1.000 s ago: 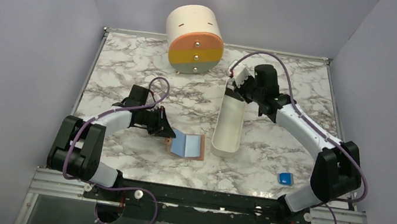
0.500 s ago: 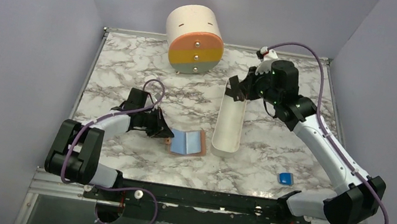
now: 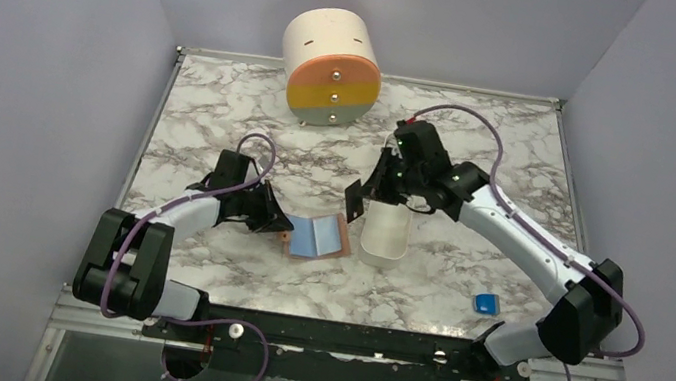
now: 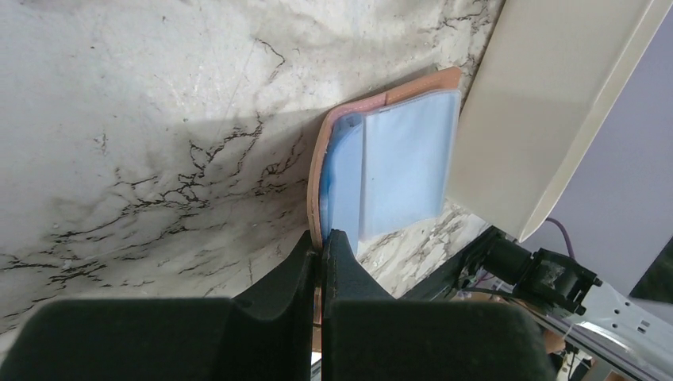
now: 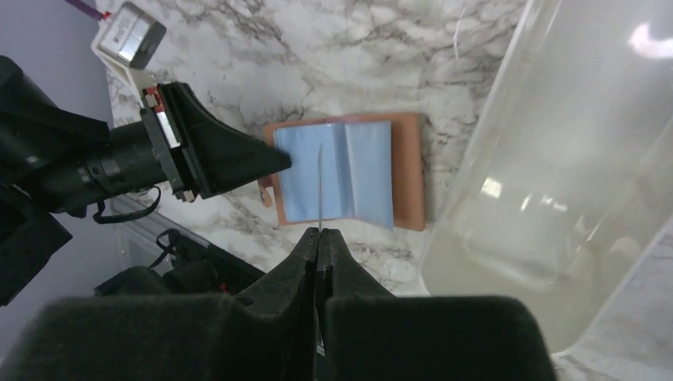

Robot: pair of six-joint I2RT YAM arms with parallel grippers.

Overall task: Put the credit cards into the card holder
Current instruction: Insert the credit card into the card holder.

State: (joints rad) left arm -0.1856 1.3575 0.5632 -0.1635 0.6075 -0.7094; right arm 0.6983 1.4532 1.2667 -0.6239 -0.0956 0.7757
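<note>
Now left hand (image 4: pixel 321 236) clamps card holder (image 3: pixel 319 239), right hand (image 5: pixel 319 235) pinches card (image 5: pixel 320 186); tray (image 3: pixel 387 230) beside.

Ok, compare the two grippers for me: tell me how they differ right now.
The left gripper pinches an edge of the open wallet; the right gripper pinches a thin card, seen edge-on. The left gripper sits low by the table; the right gripper hangs above the wallet, beside the white tray. Both are shut on something.
</note>
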